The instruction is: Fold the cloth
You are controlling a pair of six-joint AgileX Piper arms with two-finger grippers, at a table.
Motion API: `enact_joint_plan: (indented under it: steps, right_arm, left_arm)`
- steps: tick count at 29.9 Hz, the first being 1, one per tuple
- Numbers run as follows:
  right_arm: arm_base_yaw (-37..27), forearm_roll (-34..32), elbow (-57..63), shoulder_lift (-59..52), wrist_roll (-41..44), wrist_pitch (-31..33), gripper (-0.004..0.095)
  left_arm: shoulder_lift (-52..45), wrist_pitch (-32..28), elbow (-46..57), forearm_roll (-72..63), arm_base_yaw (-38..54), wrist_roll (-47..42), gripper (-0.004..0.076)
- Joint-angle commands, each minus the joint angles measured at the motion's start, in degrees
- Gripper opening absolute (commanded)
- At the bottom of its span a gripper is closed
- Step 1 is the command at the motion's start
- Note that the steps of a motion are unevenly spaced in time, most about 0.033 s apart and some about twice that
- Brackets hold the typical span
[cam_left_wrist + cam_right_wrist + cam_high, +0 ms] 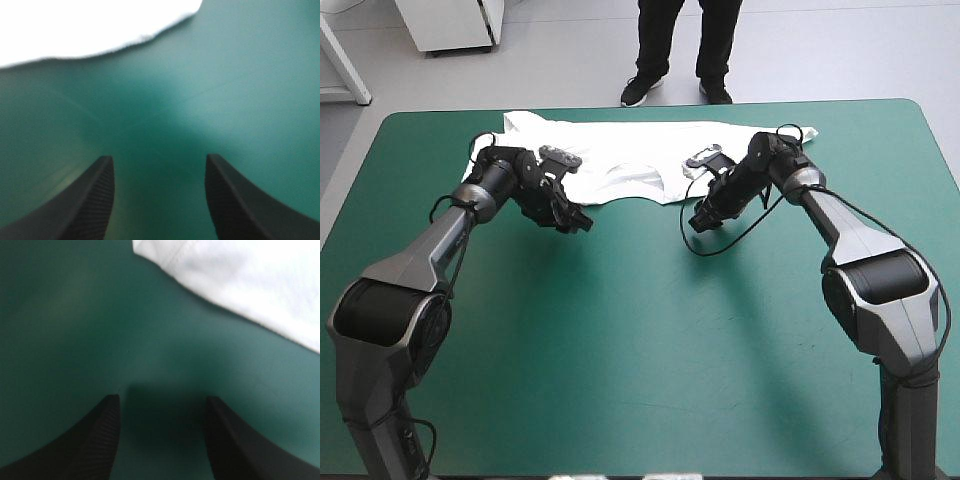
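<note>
**Both grippers open over bare cover, just short of the T-shirt**

The left arm came in from the near left corner, its forearm slanting toward the table's middle and its wrist bent down and inward. The left gripper (578,222) hung low over the teal-green table (640,340), just on the near side of the T-shirt (630,155). The right arm mirrored it from the near right, elbow high, with the right gripper (695,220) tipped down and inward, also just near of the cloth's edge. The two grippers faced each other across a gap of bare cover.

In the left wrist view the left gripper (157,159) had its black fingers (97,195) standing well apart with only cover between them. The T-shirt (75,25) lay ahead of it as a white field. The right gripper (162,399) was likewise spread wide and held nothing, and a hemmed edge of the T-shirt (250,280) lay ahead and to one side.

The T-shirt lay flat on the far half of the table, close to the far edge. Its long axis ran left to right, with a corner poking out at the far left. I could not tell which way the collar pointed.
</note>
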Motion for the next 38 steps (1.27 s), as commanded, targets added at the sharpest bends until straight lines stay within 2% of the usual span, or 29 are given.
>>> enact_joint_plan:
  steps: [1,9,21,25,30,33,38]
  right_arm:
    - [-1.6,0.0,-4.8,-5.9,2.6,5.2,0.0496]
    - [-2.1,-6.2,-5.0,-18.3,8.2,9.3,0.0496]
    - [-2.1,-20.8,0.0,-34.0,18.3,9.8,0.0496]
    - [-2.1,-22.0,2.6,-34.5,21.2,9.8,0.0496]
    - [-2.1,-19.9,2.4,-33.1,22.6,7.6,0.0496]
    - [-2.1,-19.4,2.4,-31.7,21.5,6.0,0.0496]
    - [-2.1,-18.9,2.4,-28.0,19.9,5.3,0.0496]
  left_arm:
    - [-9.1,2.5,-4.9,-0.6,-0.2,0.0,0.0402]
    - [-19.6,12.6,-5.6,5.2,-0.2,-2.7,0.0402]
    - [-31.3,15.0,-4.4,17.0,-0.2,-8.4,0.0402]
    - [-31.6,15.0,-3.7,19.1,-0.2,-9.4,0.0402]
    - [-30.5,13.3,-3.5,22.6,-0.2,-9.4,0.0402]
    - [-27.7,12.2,-3.6,24.6,0.2,-9.4,0.0402]
    - [-20.6,10.8,-5.7,19.4,5.9,-9.0,0.0402]
